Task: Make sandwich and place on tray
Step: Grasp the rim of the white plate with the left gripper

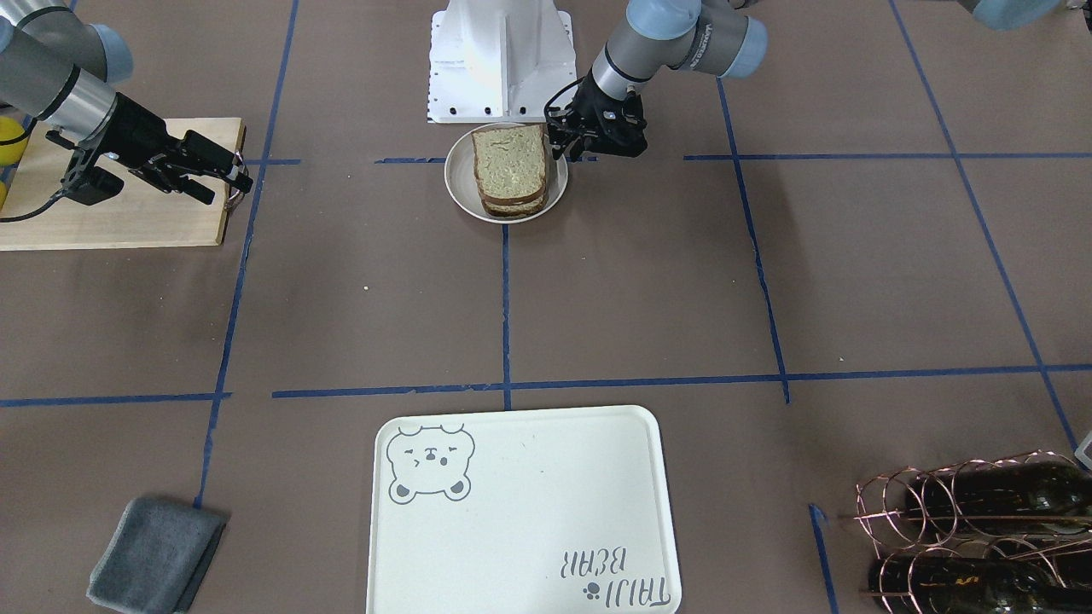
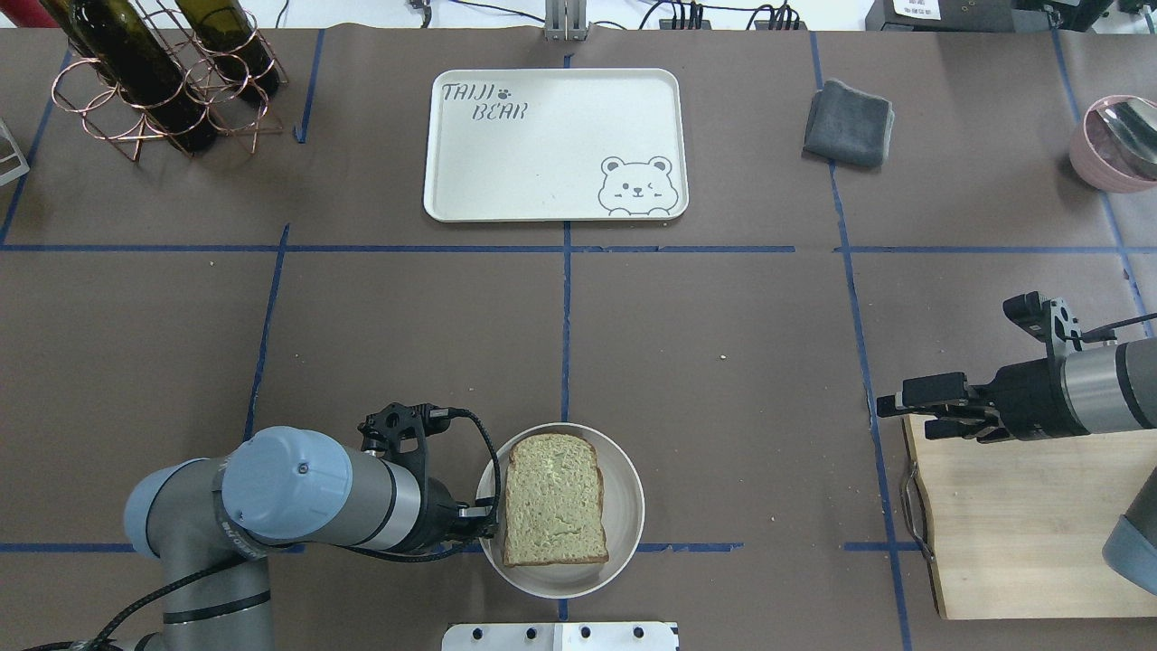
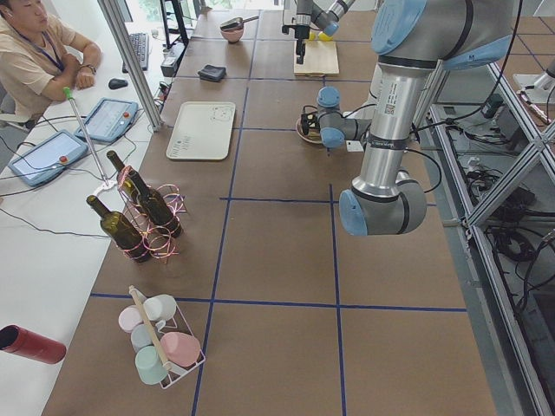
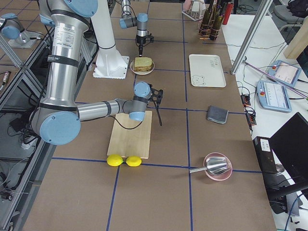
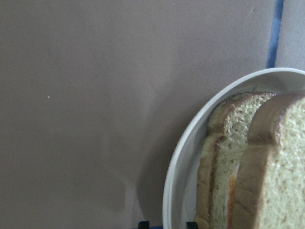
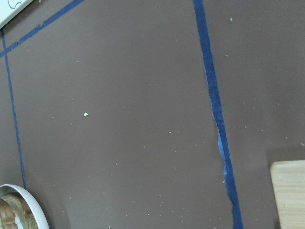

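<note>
While one sandwich rests on one plate, the left gripper straddles its rim, grip indeterminate; the right gripper stands spread, empty.

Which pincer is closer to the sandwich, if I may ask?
The left pincer, at the rim of the plate under the sandwich; the right pincer hovers by the wooden cutting board.

Wide brown matte surface here, gridded off by blue tape lines. Alongside runs a long white bench, silver metal posts rising at its edge. Bright, even light everywhere, barely any shadow.
</note>
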You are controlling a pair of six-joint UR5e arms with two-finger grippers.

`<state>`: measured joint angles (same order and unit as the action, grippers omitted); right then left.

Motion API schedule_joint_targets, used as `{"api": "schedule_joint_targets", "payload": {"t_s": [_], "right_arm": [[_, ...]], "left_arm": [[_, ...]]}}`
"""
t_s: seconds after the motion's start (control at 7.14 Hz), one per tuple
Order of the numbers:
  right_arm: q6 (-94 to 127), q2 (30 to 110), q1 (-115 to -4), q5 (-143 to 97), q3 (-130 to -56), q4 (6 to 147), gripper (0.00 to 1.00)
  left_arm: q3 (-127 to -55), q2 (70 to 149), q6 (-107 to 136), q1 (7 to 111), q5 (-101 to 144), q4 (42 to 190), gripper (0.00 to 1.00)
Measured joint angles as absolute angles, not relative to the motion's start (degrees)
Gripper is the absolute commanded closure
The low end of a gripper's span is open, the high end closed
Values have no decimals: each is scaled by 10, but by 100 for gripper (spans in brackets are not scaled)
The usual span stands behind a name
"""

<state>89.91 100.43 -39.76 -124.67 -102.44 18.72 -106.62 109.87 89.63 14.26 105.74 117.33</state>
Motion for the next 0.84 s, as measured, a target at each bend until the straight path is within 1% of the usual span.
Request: {"api": "schedule_joint_targets", "payload": {"t_s": [0.42, 0.84], "right_arm": [[899, 1005, -397, -1246, -1024, 187, 0], [899, 1005, -397, -1245, -1024, 187, 0]], "left_arm": [[-1056, 1104, 896, 141, 1057, 1174, 77], [-1047, 1112, 896, 141, 1057, 1174, 77]]}}
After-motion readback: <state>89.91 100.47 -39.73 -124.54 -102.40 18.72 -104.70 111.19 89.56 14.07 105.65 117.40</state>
